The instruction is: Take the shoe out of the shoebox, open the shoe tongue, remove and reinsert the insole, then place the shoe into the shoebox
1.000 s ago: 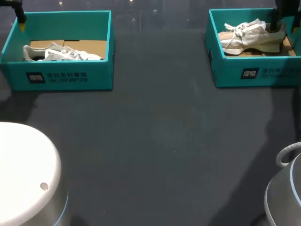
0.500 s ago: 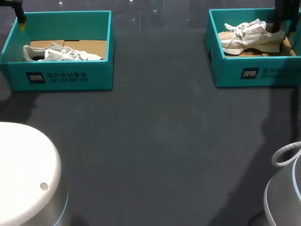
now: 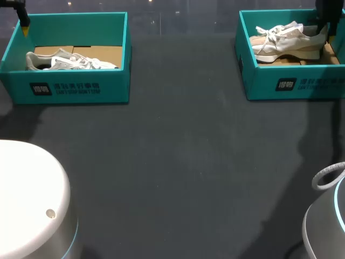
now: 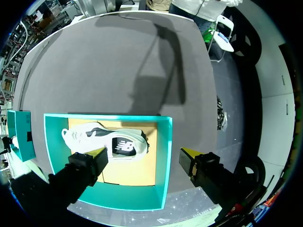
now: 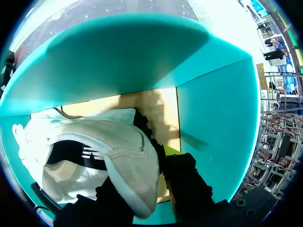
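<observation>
Gripping the heel of the right shoe, my right gripper sits over the far right end of the right shoebox. In the right wrist view my right gripper has the pale heel pinched between its fingers. One yellow-tipped finger presses against the back of the heel from outside. The other is mostly hidden under the shoe's collar. The right shoe is inside the teal walls of its box, above the brown cardboard floor. In the head view the heel is tilted up and the toe points toward the box's left end, with the white laces on top.

My left gripper hangs above the far left corner of the left shoebox, its jaws spread wide and holding nothing. From the left wrist view, my left gripper straddles one end wall of that box. One yellow tip is over the inside and the other is outside the wall. The left shoe lies on its side on the cardboard floor, below the inner finger and apart from it. In the head view the left shoe rests along the near wall of its box.

Both boxes stand well apart on the dark table, near its far edge.
</observation>
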You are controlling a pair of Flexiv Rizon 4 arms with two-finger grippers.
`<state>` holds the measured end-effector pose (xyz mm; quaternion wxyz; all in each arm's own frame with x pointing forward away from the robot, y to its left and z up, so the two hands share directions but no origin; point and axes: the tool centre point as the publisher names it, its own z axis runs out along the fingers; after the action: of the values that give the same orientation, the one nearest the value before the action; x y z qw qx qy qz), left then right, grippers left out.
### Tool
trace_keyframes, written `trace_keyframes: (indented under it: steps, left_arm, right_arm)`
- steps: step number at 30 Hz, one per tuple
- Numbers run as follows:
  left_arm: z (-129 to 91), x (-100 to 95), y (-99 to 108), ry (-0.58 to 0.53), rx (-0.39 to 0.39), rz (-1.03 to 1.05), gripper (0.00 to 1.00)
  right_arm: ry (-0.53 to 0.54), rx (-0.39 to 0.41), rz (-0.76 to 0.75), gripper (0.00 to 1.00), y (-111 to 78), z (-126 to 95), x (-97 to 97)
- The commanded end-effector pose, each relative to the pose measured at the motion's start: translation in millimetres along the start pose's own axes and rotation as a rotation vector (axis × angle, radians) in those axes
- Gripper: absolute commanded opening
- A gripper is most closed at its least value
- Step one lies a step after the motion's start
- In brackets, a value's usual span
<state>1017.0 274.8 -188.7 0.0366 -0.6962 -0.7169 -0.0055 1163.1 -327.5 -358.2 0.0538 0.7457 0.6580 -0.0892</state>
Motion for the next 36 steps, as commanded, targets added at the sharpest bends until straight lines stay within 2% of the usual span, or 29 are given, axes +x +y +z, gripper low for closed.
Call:
trace_keyframes:
  steps: [1,15,24,36]
  left_arm:
    - [-0.2,0.4,-1.5,0.001,-0.003,0.001,1.0]
    - [-0.2,0.4,-1.5,0.001,-0.003,0.001,1.0]
    - [-0.2,0.4,-1.5,0.001,-0.003,0.001,1.0]
    - [-0.2,0.4,-1.5,0.001,-0.003,0.001,1.0]
  right_arm:
    - [-0.027,-0.004,0.015,0.0,-3.4,-20.7,-0.5]
    - [-0.151,-0.04,0.071,0.0,-11.2,-59.9,-36.2]
    - [-0.159,-0.069,0.062,0.0,-11.8,-76.6,-40.0]
    - [-0.168,-0.077,0.041,0.0,-11.3,-112.3,-47.3]
